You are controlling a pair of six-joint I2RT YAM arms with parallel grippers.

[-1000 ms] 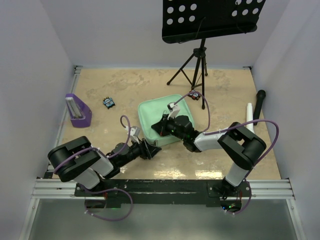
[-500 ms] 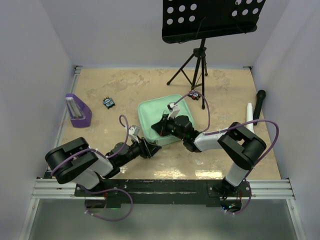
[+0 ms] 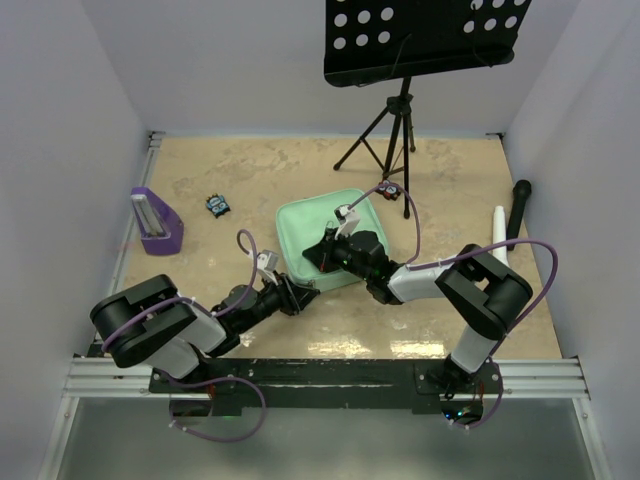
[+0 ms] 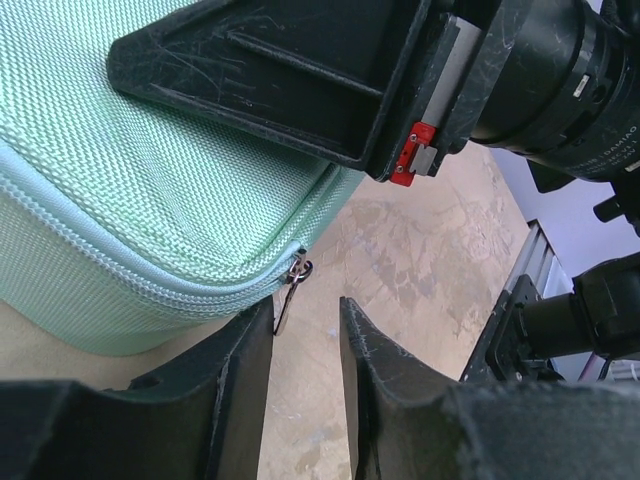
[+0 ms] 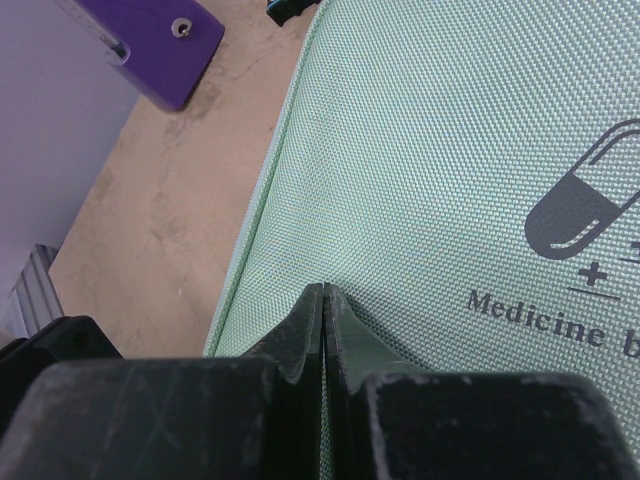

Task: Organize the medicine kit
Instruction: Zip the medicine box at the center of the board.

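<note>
Beige counter (image 3: 250,180) bears mint-green fabric medicine kit (image 3: 310,225); left end effector (image 4: 305,330) narrowly parted, right end effector (image 5: 324,295) pinched closed.

Purple stand (image 3: 156,224) left; music stand (image 3: 398,120) (tripod) at back.

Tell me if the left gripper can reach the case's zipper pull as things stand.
Probably yes: the zipper pull hangs at the fingertips of the open left gripper, nothing between them.
</note>
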